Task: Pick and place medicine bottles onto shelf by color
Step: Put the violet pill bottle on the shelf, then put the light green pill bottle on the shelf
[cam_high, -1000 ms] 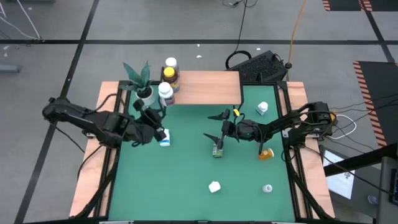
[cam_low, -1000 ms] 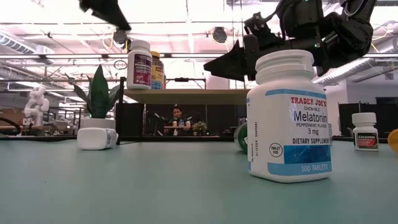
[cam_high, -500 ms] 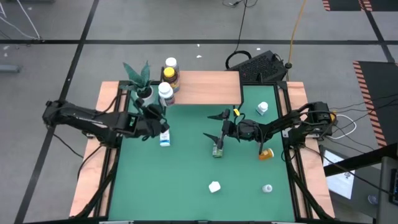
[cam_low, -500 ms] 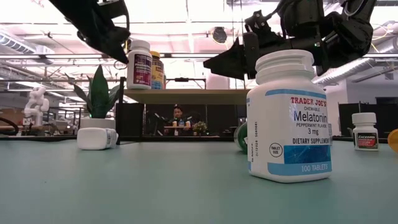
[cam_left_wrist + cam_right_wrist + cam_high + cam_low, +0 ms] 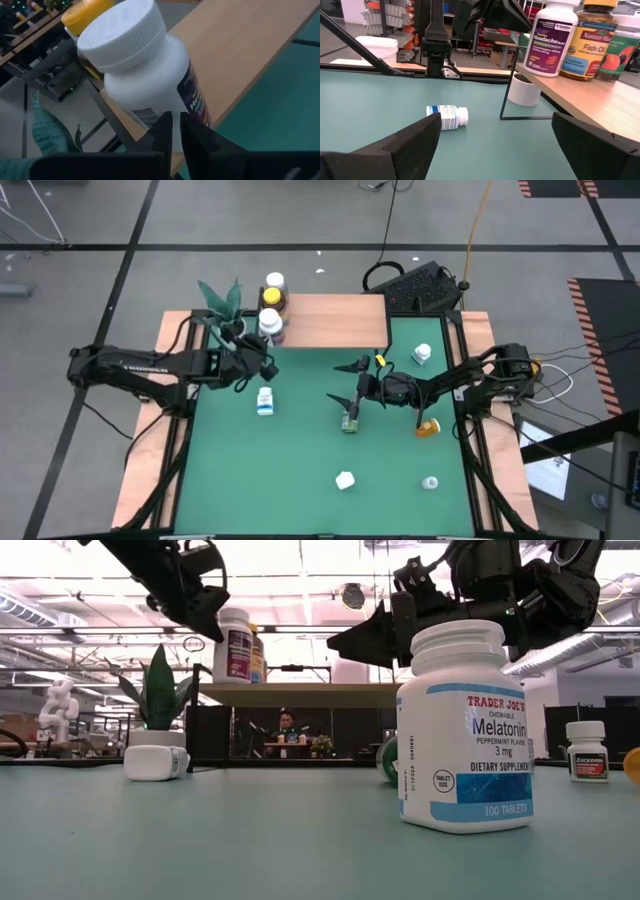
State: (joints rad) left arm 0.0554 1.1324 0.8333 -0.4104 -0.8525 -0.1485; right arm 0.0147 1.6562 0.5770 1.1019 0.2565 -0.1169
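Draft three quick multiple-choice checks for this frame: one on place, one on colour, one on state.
1. Where is the blue-labelled white bottle?
A) upright on the shelf
B) on its side on the green table
C) inside the plant pot

2. What colour is the cap of the Fish Oil bottle?
A) yellow
B) green
C) black

3. What state is the right hand in?
A) shut on an orange bottle
B) shut on a white jar
C) open, holding nothing

Answers:
1. B: the high view and the right wrist view both show it lying flat on the green surface.
2. A: the left wrist view shows a yellow cap just behind the white bottle.
3. C: the right wrist view shows its fingers spread wide with only table between them.
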